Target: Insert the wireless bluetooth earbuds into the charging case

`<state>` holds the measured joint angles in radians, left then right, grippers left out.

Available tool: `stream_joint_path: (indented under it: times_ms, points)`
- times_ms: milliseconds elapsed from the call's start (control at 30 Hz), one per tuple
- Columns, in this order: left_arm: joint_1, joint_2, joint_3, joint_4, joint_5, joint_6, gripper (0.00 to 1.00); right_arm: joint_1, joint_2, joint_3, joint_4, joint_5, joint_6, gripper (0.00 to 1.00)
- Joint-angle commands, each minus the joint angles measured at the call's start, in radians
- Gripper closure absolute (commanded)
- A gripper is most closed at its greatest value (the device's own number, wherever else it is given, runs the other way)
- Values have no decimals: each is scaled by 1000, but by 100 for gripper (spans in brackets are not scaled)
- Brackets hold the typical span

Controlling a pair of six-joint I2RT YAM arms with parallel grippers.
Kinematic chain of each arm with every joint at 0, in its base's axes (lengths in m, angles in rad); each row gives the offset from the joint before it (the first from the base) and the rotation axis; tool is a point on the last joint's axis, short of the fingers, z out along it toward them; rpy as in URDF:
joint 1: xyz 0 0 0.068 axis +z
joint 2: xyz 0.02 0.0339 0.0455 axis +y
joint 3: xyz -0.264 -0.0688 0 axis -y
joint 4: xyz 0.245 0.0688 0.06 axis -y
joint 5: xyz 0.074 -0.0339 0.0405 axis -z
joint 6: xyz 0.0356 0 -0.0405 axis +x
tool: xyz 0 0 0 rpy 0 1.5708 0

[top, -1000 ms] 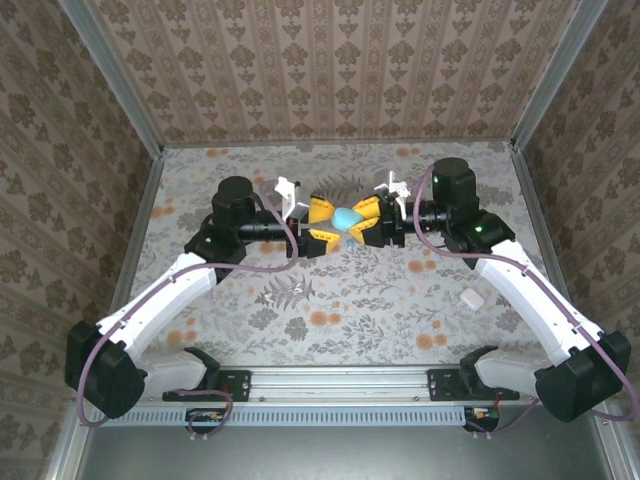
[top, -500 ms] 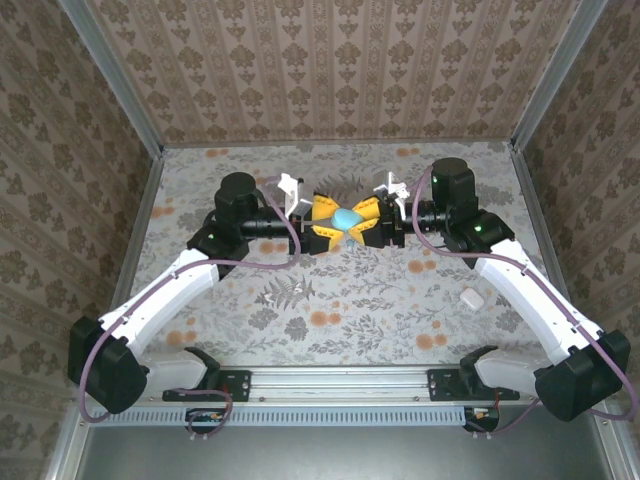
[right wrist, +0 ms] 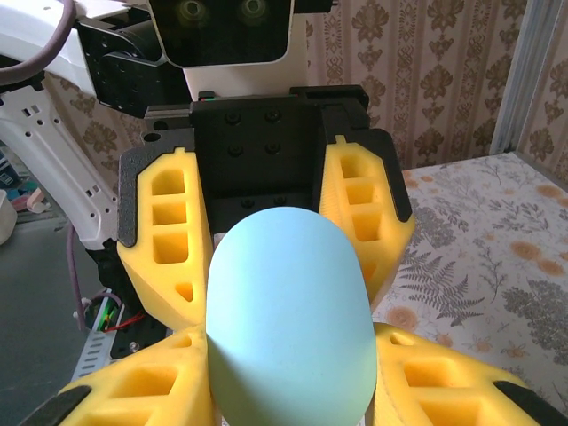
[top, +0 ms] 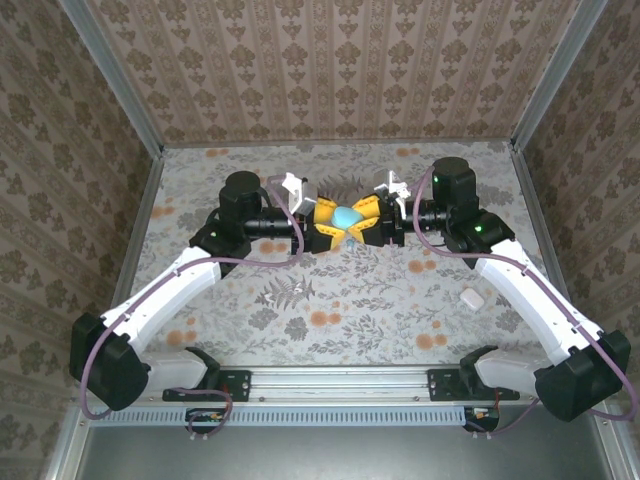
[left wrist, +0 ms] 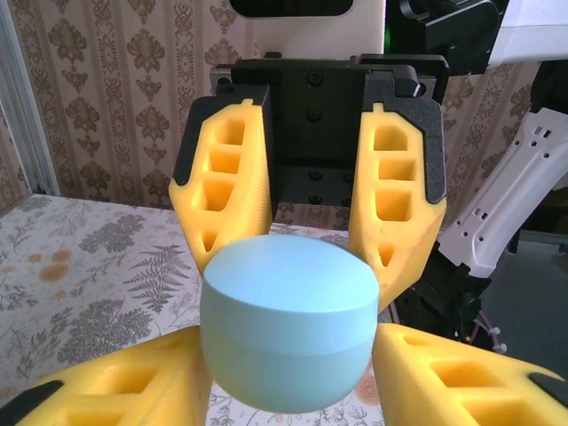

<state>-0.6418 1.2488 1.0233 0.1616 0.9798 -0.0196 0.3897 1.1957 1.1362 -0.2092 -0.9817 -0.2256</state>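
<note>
White speck [top: 470,297] on table [top: 350,300] by right arm [top: 520,280], too small to name. Beyond, above mid-table, closed light-blue case [top: 347,216], contents hidden: clenched between right gripper [right wrist: 288,355] fingers, flanked by left gripper [left wrist: 288,346] fingers, grip unclear.

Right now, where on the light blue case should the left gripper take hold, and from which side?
Grip the light blue case by its rounded half facing the left gripper, coming from the left, fingers across its smooth curved sides. The right gripper clamps the opposite half.

White arms [top: 170,290], black joints, purple cables [right wrist: 74,266], ribbed yellow jaws
</note>
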Motion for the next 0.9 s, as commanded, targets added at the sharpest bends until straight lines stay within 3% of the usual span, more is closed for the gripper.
stream_joint_path:
  times_ms: [0,567,700,867]
  points:
    - [-10,6,30,28,3,-25,47,-2,-16,-1,8,-22,-13,63]
    - [-15,11,28,32,6,-22,64,-2,-19,-1,1,-12,-20,60]
    - [-15,3,14,57,-15,-35,64,-2,-25,-5,1,24,-13,53]
    - [-15,-14,-34,166,-72,-81,65,-3,-42,-13,33,101,48,36]
